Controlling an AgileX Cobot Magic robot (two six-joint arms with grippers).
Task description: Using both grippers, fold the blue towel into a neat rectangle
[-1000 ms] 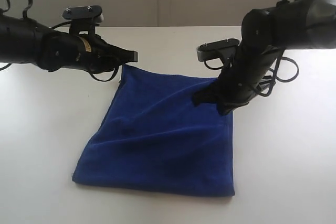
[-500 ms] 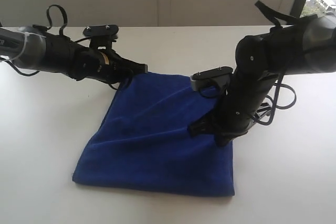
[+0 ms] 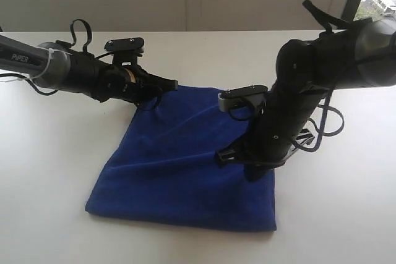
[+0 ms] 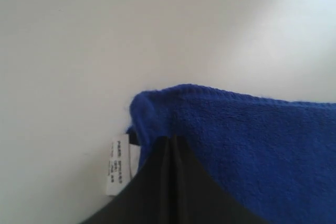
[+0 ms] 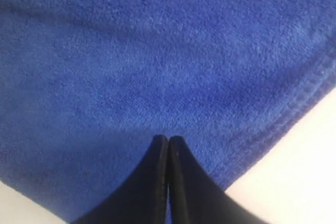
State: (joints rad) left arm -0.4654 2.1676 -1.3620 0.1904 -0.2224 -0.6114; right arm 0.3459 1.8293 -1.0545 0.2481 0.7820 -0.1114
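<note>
Towels: one blue towel [image 3: 185,171], the only cloth here.
Where it lies: mid-table on the white table [image 3: 55,177], between the two arms. Its near edge lies flat on the table, and both far corners lie on it too.
Arms: two, both black and jointed. The left arm [image 3: 68,69] reaches in low from the left, and the right arm [image 3: 322,60] bends steeply down from the right.
Hands: two, one per arm.
Left hand [image 3: 172,83]: narrow, fingers pressed together, pinching the towel's far left corner. In the left wrist view that corner lies just beyond the hand's tips.
Right hand [image 3: 224,156]: narrow too, fingers pressed together on the towel's right side, over the cloth and well in from its far edge. In the right wrist view the hand [image 5: 168,141] is over plush blue cloth, with a stitched hem [image 5: 283,114] running just beside it.
Tags: one small white tag [image 4: 119,163] with printed lines, lying at the towel's edge just beside the left hand.
Tables: one.
</note>
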